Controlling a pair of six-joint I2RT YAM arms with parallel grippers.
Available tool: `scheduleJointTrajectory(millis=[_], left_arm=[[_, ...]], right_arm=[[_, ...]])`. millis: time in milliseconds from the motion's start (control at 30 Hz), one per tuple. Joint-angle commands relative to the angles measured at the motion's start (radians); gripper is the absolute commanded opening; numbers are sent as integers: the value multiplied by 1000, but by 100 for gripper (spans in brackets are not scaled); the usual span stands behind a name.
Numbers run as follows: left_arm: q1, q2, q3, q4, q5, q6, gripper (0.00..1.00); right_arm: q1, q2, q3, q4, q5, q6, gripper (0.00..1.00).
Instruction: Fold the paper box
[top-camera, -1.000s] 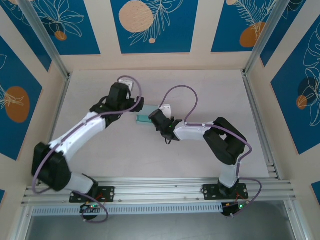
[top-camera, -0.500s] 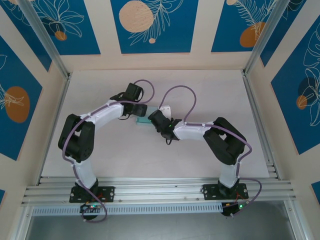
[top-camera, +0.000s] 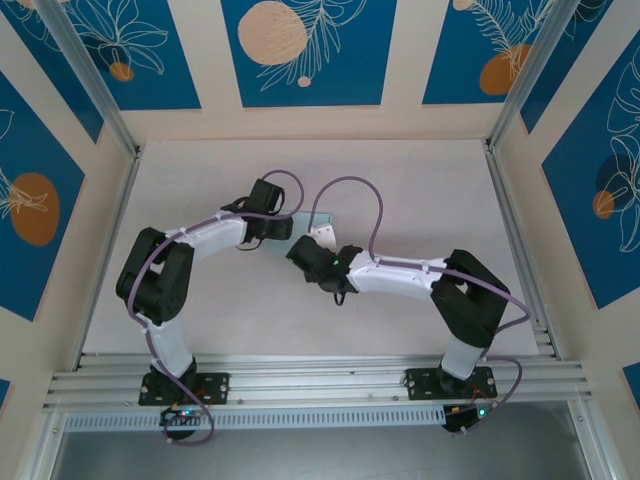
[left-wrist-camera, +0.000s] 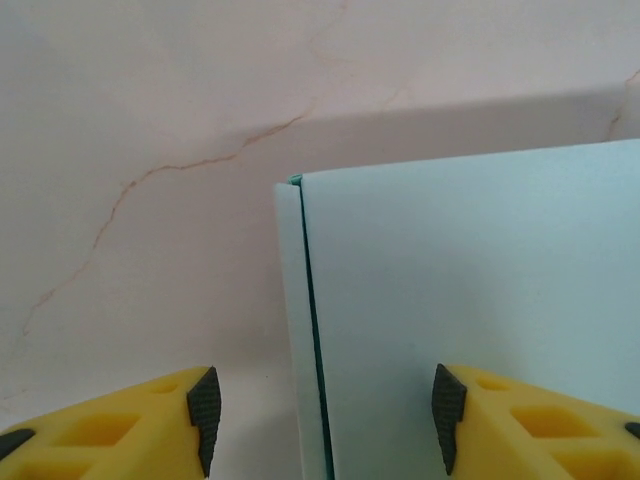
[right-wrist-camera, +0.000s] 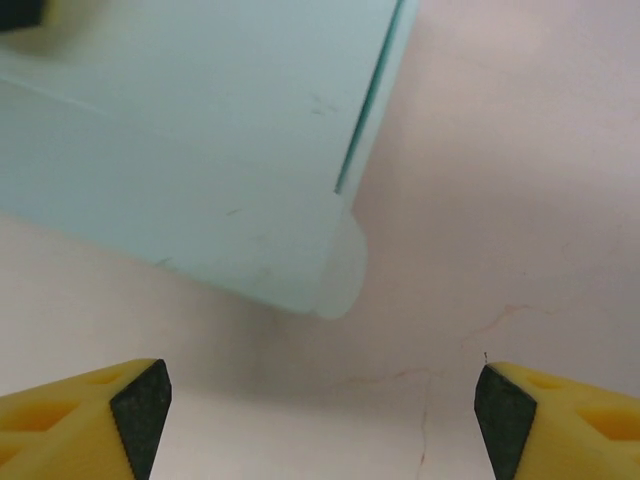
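Two arms bend in toward the middle of the pale worktop (top-camera: 430, 190) in the top view. The left arm (top-camera: 200, 238) has its elbow at 9 o'clock of the worktop's centre, and its white forearm runs toward 2 o'clock.

At its end the left tool (left-wrist-camera: 325, 415) stands with its jaws apart. In the left wrist view one yellow finger (left-wrist-camera: 120, 435) sits at 7 o'clock over bare worktop, clear of the card. The other, at 5 o'clock, lies in front of the card's face, and I cannot tell whether it touches.

Between them runs the left edge of the paper box (left-wrist-camera: 470, 310). It is pale light-blue, with two layers showing along that edge and a dark teal line between them. The box fills that view from the centre out to 3 o'clock and down to 5 o'clock, and throws a shadow on the worktop toward 12 o'clock. In the top view a small pale sliver of it shows between the two wrists, near the worktop's centre.

The right arm (top-camera: 400, 272) has its elbow at 4 o'clock and reaches toward 10 o'clock. The right tool (right-wrist-camera: 322, 405) has its jaws wide apart, with bare worktop between the tips at 7 and 5 o'clock in the right wrist view. There the box lies ahead, from 10 to 12 o'clock, apart from both tips, with a rounded tab corner near the centre.
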Motion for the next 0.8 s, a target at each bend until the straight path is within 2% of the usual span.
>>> scheduleJointTrajectory(millis=[0, 100, 233, 367, 567, 667, 767], left_arm=[[7, 16, -37, -1, 21, -27, 57], [7, 14, -61, 21, 26, -41, 56], [7, 15, -81, 36, 38, -51, 56], [7, 16, -79, 45, 59, -63, 56], [8, 24, -74, 31, 38, -70, 53], [8, 27, -78, 27, 36, -73, 50], [16, 31, -81, 26, 39, -72, 42]], right_arm=[[33, -85, 45, -92, 16, 17, 83], [14, -116, 62, -107, -48, 42, 83], [-62, -103, 107, -115, -142, 43, 80], [-157, -39, 151, -70, -286, 9, 74], [-310, 72, 168, 11, -546, 2, 70], [-351, 106, 154, 71, -635, 7, 67], [-386, 140, 131, 126, -718, 23, 66]])
